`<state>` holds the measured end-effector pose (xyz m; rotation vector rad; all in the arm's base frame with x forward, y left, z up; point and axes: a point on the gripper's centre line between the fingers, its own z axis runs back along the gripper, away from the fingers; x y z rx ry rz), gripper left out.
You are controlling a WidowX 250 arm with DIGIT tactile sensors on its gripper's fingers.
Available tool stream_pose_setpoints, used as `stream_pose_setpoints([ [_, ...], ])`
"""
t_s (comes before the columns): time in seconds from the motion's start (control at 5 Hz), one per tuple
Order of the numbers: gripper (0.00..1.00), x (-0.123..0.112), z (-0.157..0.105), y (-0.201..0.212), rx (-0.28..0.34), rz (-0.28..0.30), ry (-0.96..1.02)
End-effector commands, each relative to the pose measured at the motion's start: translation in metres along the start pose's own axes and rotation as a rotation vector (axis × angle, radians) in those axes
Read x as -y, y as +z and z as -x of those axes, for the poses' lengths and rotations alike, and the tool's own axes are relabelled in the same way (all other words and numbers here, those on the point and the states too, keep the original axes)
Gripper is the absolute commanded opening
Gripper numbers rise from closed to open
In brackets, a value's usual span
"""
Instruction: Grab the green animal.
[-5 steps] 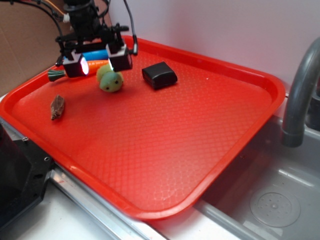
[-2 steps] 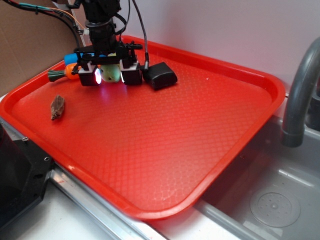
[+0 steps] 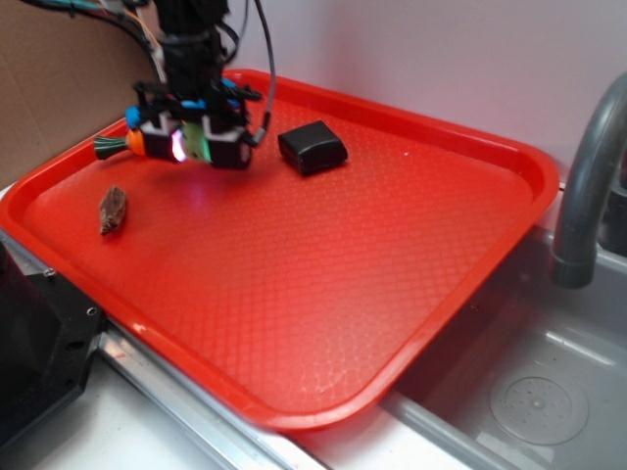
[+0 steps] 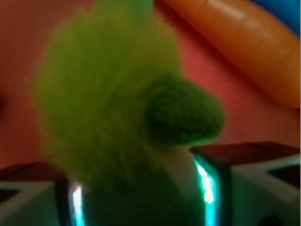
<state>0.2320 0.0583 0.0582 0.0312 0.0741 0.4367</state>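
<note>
- My gripper (image 3: 196,145) sits at the far left of the red plastic tray (image 3: 411,284), its two fingers drawn in on either side of the small fuzzy lime-green plush animal (image 3: 199,140).
- In the wrist view the green animal (image 4: 117,117) fills the gap between my fingers, fur pressed against both lit pads (image 4: 207,181), so I have it clamped.
- From the exterior view I cannot tell whether the plush is lifted clear of the tray or touching it.
- The orange plastic carrot with a dark green stem (image 3: 122,145) lies just left of my gripper; in the wrist view its orange body (image 4: 244,42) runs past the plush on the far side.
- A blue cylindrical piece (image 3: 132,117) peeks out behind my left finger.
- A black rectangular block (image 3: 313,147) rests on the tray just right of my gripper, apart from it.
- A small brown scrap (image 3: 113,210) lies nearer, by the tray's left rim.
- A grey metal faucet (image 3: 588,186) rises at the right over the steel sink (image 3: 529,392).
</note>
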Motion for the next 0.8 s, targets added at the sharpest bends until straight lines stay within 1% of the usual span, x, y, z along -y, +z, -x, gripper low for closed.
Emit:
stream_pose_setpoints([
  [0.0,0.00,-0.010,0.054,0.091,0.033,0.084,-0.226],
  [0.2,0.00,0.018,0.086,0.122,0.003,0.057,-0.323],
  [0.4,0.00,0.034,0.103,0.141,0.038,0.058,-0.392],
  [0.6,0.00,0.039,0.112,0.147,0.077,0.011,-0.404],
])
